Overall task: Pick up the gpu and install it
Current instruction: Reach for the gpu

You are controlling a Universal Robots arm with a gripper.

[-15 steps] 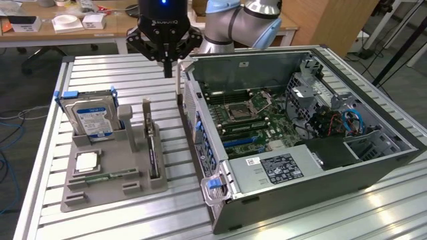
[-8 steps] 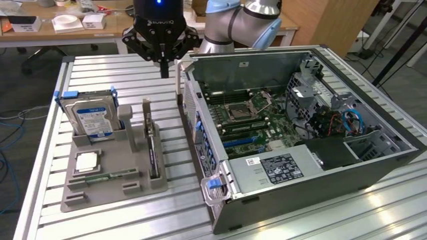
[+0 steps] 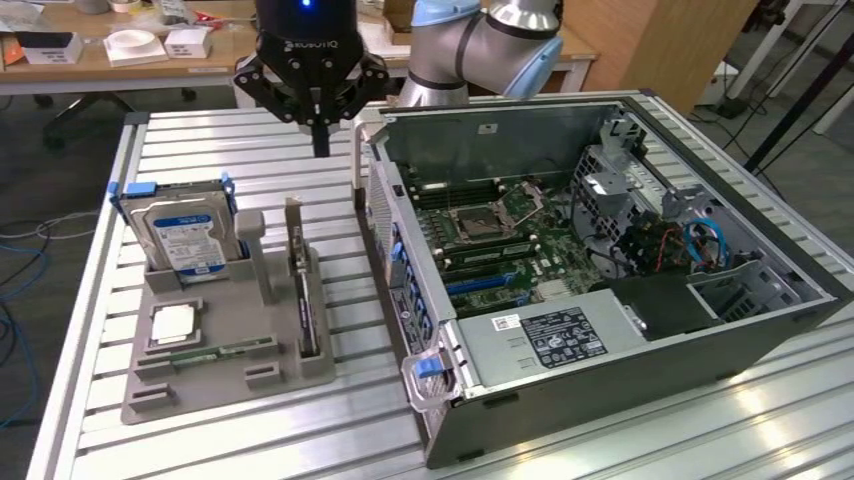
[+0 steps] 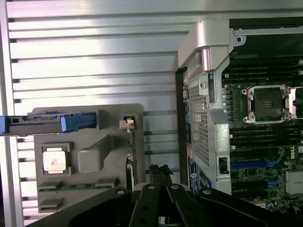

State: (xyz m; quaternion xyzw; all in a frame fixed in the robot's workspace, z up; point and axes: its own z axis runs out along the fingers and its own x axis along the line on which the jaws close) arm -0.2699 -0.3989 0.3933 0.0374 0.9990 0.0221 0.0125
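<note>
The gpu (image 3: pixel 307 300) stands on its edge in a slot of the grey holder (image 3: pixel 214 398), its silver end bracket pointing to the far side. In the wrist view the gpu (image 4: pixel 133 151) appears edge-on as a thin dark strip with the bracket at its end. My gripper (image 3: pixel 320 148) hangs high above the slatted table, over the gap beside the holder and apart from the gpu. Its black fingers are shut with nothing between them. From the wrist, the gripper (image 4: pixel 158 174) sits beside the card's near end, between the holder (image 4: pixel 109 118) and the case.
The open computer case (image 3: pixel 747 330) lies on the exterior view's right, motherboard (image 3: pixel 494 230) facing up. The holder also carries a hard drive (image 3: pixel 187 235) with blue rails, a processor chip (image 3: pixel 174 322) and a memory stick (image 3: pixel 214 352). Desks with boxes stand behind.
</note>
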